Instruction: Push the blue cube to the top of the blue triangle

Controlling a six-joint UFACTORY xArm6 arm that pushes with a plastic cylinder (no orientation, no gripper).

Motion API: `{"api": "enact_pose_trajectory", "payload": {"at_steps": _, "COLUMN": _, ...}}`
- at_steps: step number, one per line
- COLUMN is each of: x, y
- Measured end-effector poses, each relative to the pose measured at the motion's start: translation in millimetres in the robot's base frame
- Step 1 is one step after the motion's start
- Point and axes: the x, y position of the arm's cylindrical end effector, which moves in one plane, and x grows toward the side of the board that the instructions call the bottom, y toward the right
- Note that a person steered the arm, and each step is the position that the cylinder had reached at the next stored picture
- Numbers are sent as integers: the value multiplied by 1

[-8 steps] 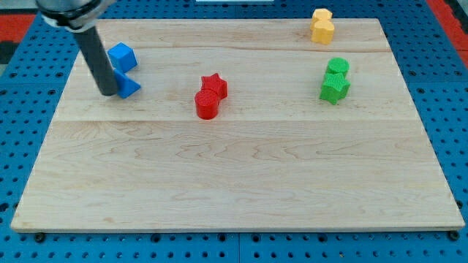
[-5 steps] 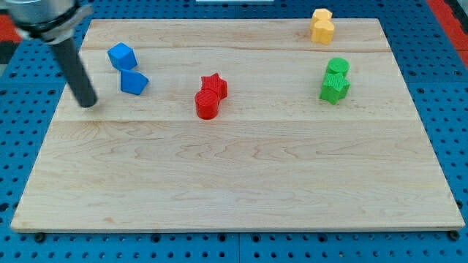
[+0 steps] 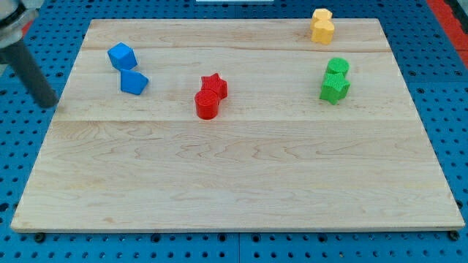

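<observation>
My tip, the blunt end of a plain dark rod with nothing to open or hold, sits off the board's left edge over the blue pegboard, well left of the blue blocks. The blue cube, glossy and turned corner-on, touches the top-left of the blue triangle. Both rest near the top-left of the pale, grained wooden board.

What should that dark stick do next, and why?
Probably nothing more than hold off. My tip sits beyond the wooden board's left edge, clear of every block, and the blue cube already lies just above the blue triangle, apparently touching it. Another push would likely only disturb them.
</observation>
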Motion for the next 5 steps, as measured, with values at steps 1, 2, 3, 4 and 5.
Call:
{"api": "enact_pose_trajectory", "payload": {"at_steps": 1, "x": -71, "y": 37}}
{"api": "enact_pose_trajectory", "payload": {"at_steps": 2, "x": -112, "y": 69}}
{"api": "enact_pose_trajectory", "payload": {"at_steps": 3, "x": -108, "y": 89}}
{"api": "enact_pose_trajectory", "payload": {"at_steps": 4, "x": -104, "y": 103}}
{"api": "enact_pose_trajectory", "payload": {"at_steps": 5, "x": -100, "y": 107}}
